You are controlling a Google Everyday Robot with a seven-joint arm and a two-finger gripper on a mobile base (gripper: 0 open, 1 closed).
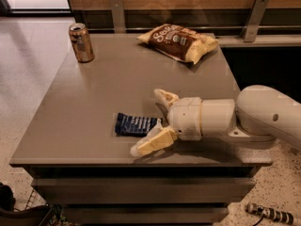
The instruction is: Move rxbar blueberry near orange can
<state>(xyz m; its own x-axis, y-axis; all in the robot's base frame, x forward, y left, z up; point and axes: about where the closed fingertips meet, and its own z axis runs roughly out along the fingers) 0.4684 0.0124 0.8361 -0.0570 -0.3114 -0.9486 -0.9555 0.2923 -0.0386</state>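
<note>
Hand low, ctr; fingers apart

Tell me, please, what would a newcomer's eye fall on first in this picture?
The big white arm reaches in from the right, and its gripper is open at the right end of the rxbar blueberry, which lies flat near the table's front edge. The orange can stands upright at the far left corner, and a chip bag lies at the far edge.

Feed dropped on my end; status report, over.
Gripper open, jaws flanking right end of rxbar blueberry. Bar flat on table. Orange can upright, far left corner; chip bag off that path.
</note>
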